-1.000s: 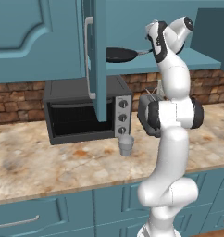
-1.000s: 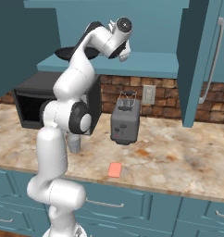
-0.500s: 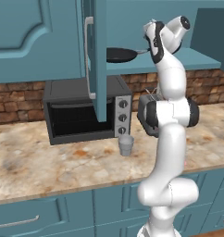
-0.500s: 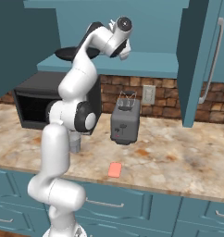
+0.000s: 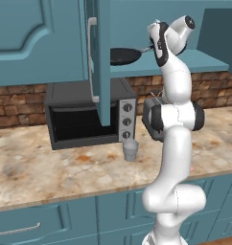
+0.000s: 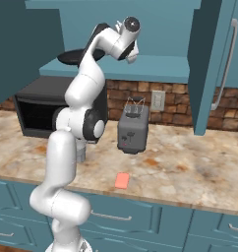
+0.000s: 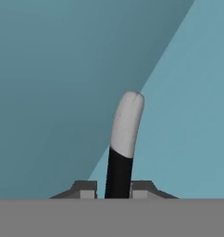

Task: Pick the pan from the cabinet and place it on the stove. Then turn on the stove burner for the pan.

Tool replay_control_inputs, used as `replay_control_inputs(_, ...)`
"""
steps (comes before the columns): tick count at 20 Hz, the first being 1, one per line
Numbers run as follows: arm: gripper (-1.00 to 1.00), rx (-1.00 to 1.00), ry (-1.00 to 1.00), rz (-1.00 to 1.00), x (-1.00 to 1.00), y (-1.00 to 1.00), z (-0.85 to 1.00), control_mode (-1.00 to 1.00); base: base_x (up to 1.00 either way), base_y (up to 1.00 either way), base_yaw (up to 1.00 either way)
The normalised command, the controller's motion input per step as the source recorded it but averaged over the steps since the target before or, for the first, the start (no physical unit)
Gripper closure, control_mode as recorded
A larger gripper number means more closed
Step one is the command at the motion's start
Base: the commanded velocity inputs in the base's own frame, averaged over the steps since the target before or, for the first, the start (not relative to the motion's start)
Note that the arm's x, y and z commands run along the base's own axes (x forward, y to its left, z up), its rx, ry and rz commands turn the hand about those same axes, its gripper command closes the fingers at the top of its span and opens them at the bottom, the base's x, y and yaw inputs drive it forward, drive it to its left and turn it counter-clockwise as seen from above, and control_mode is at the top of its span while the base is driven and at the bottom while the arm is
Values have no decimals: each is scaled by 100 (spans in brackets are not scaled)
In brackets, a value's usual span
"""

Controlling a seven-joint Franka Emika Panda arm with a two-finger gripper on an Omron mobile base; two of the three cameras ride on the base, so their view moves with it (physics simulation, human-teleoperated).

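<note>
**A:** High in the open teal-blue wall cabinet (image 5: pixel 151 28), our white arm's claw (image 7: pixel 118 192) now stands clenched on the long thin grey metal handle (image 7: pixel 126 124) of the round, shallow black frying pan (image 5: pixel 124 56). A second ago those jaws stood wide on either side of the handle; now, in the hand view, we see the two grey tips on either side of its black base.

**B:** And the pan itself?

**A:** It sits on the cabinet's teal shelf (image 6: pixel 160 68), just above the black microwave oven (image 5: pixel 89 115) on the marbled stone table (image 5: pixel 51 172). In the left base view, the claw (image 5: pixel 153 44) meets the handle at the pan's right side, beside the open cabinet door (image 5: pixel 99 62) with its long silver bar handle (image 5: pixel 91 57). From the right base view, we catch the pan's dark rim (image 6: pixel 71 57) behind the arm.

**B:** What does the closing mean for us?

**A:** We judge the grasp made and the lift not yet begun: the pan lies flat on the shelf. Next, we reckon, comes drawing it out past the door without tipping, a long handle giving the pan leverage against the grip.

**B:** Anything in the way below?

**A:** A small pale cup (image 5: pixel 130 150), a grey toaster (image 6: pixel 133 129) and a small red block (image 6: pixel 122 180) stand on the table. The placing and the burner lie ahead.
</note>
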Motion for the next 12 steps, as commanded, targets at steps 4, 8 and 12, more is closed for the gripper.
replay_control_inputs(4,100,0,0,0,0,0,-9,-100,0,0,0)
replay_control_inputs(8,100,9,-3,0,0,0,-26,-100,0,0,0)
replay_control_inputs(12,100,9,-1,0,0,0,-29,-100,0,0,0)
